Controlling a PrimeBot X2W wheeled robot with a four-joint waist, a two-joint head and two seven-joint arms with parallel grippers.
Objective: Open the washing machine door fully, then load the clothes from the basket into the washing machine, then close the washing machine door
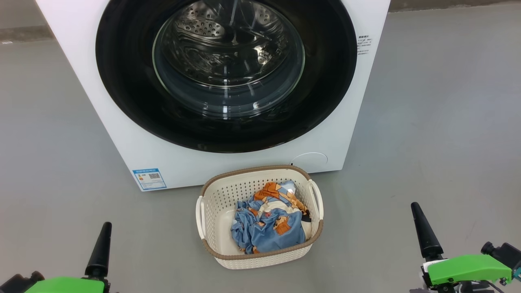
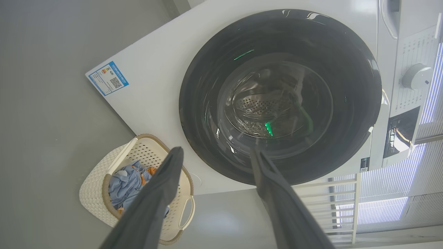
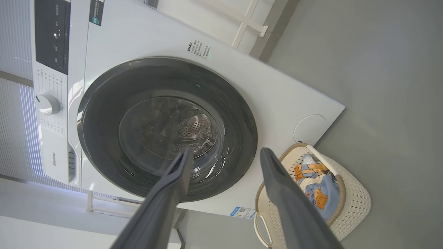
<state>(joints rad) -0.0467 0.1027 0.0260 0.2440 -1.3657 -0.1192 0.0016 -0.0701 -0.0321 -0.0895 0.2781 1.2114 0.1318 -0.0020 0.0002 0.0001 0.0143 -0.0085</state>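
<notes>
The washing machine (image 1: pixel 183 162) stands straight ahead, a white front-loader. The washing machine door (image 1: pixel 122 81), glossy black with a clear glass bowl, lies shut flat against it; the steel drum shows through the glass. On the floor in front sits the basket (image 1: pixel 252 169), cream with a brown rim. In it lie the clothes (image 1: pixel 268 228), light-blue fabric with orange patches. One dark finger (image 1: pixel 99 248) of my left gripper rises at the lower left, and one finger (image 1: pixel 425 230) of my right at the lower right. My left gripper (image 2: pixel 215 152) and right gripper (image 3: pixel 225 150) are both open and hold nothing, well short of the door.
A blue label (image 1: pixel 149 179) and a round white flap (image 1: pixel 309 160) mark the machine's lower front. Its control panel carries a round knob (image 2: pixel 417 76). A white slatted frame (image 2: pixel 346 207) stands beside the machine. Grey floor (image 1: pixel 439 122) spreads on both sides of the basket.
</notes>
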